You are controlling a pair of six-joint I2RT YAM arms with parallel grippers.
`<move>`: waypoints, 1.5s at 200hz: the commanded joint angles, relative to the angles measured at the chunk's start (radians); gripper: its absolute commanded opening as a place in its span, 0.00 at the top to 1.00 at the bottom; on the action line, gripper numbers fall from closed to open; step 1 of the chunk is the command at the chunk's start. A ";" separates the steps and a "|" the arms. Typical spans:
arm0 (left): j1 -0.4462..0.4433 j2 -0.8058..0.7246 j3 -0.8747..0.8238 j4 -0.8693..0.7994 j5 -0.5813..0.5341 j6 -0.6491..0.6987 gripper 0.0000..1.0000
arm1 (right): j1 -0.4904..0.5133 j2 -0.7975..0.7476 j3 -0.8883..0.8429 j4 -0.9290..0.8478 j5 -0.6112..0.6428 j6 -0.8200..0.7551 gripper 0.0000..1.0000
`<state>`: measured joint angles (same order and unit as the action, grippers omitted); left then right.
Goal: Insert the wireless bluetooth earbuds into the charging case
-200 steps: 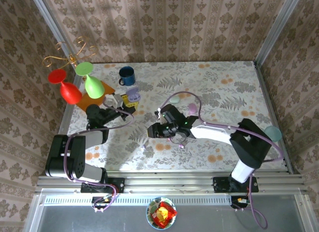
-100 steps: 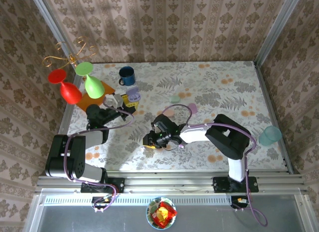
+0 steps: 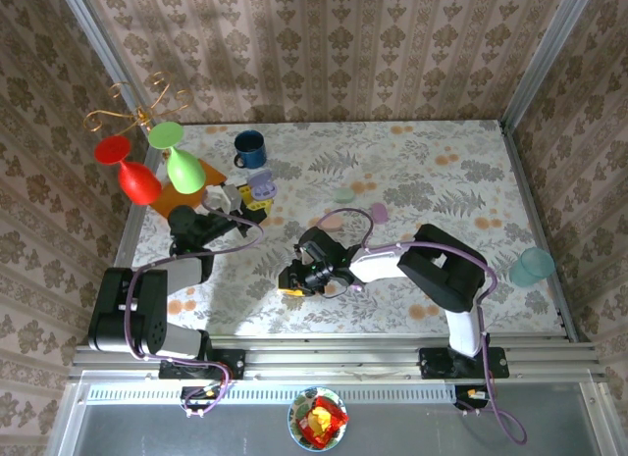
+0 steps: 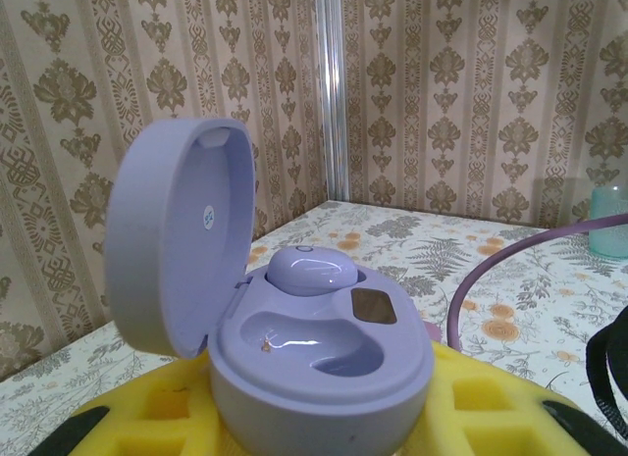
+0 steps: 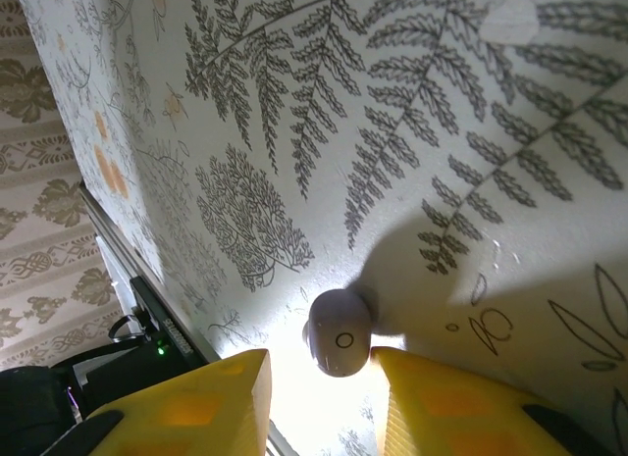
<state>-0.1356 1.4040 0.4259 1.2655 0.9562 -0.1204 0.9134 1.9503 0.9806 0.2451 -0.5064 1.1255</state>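
Floral-print table (image 3: 442,172), patterned wallpaper on all sides. Left gripper (image 3: 238,198), at far left, clenched on the open purple charging case (image 4: 324,378), lid tipped back; one purple earbud (image 4: 309,268) sits in its far well. Right gripper (image 3: 292,279) low over the cloth near centre, yellow fingers (image 5: 196,402) parted, straddling a loose earbud (image 5: 339,345) lying on the table, one finger just beside it, the other apart. Blue mug (image 3: 249,149) far left
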 commanded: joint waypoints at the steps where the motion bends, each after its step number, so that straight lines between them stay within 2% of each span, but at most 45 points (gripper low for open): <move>1: 0.009 -0.022 0.000 0.024 0.005 -0.012 0.69 | -0.007 0.043 0.023 -0.008 0.009 -0.002 0.67; 35: 0.008 -0.023 0.002 0.025 0.008 -0.013 0.69 | -0.010 0.065 0.055 -0.059 0.015 -0.017 0.67; 105: 0.008 -0.028 -0.003 0.023 0.006 -0.013 0.69 | -0.009 0.089 0.152 -0.300 0.081 -0.112 0.70; 181: 0.008 -0.023 -0.005 0.025 0.005 -0.008 0.69 | -0.010 0.096 0.190 -0.372 0.119 -0.139 0.79; 238: -0.003 -0.007 -0.011 0.024 -0.014 0.018 0.69 | -0.023 -0.067 0.120 -0.400 0.282 -0.195 0.79; 300: -0.102 0.058 0.002 0.025 -0.080 0.103 0.69 | -0.114 -0.293 0.025 -0.480 0.414 -0.265 0.80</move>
<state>-0.2024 1.4349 0.4255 1.2644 0.9112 -0.0765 0.8299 1.7470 1.0286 -0.1635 -0.1940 0.9161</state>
